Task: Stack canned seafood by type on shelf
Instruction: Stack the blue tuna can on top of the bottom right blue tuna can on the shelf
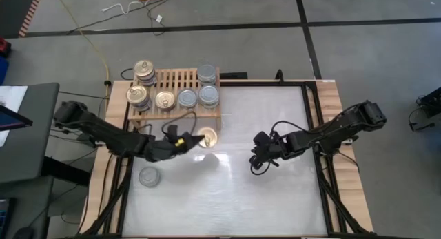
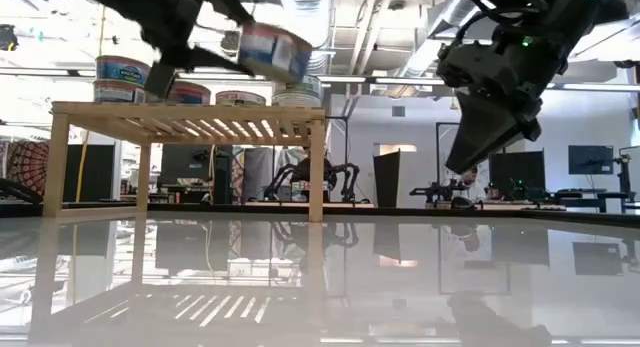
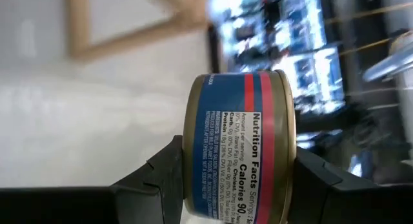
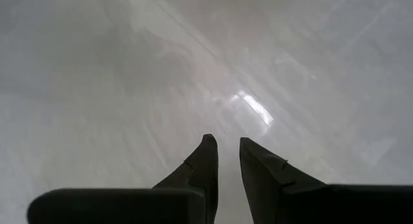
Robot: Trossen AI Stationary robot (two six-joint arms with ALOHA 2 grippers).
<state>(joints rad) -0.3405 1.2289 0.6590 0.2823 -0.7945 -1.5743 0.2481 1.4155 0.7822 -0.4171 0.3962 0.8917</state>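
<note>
The light-wood shelf [image 1: 176,79] stands at the table's far left and carries several cans: gold-topped ones [image 1: 140,96] at its left, silver-topped ones [image 1: 208,94] at its right. My left gripper [image 1: 195,139] hangs just in front of the shelf's near edge, shut on a gold-topped can [image 1: 208,137] with a blue and red label [image 3: 239,146]. In the low view this can [image 2: 275,52] is higher than the shelf top. One silver-topped can [image 1: 149,176] stands on its base on the table's near left. My right gripper [image 4: 227,143] hovers over mid-table, fingers slightly apart, holding nothing. My left gripper pinches the can between its two fingers, one on the gold top and one on the bottom face [image 3: 193,179], near the rim on the gripper's side. The fingers come about level from the table's left. The can is lifted clear of table and shelf, slightly tilted.
Bare white tabletop [image 1: 275,198] stretches over the middle and the near right. Dark frame rails [image 1: 313,129] run along the table's edges. Cables [image 1: 186,118] loop by the shelf's near legs. My right arm [image 1: 331,132] reaches in from the right edge.
</note>
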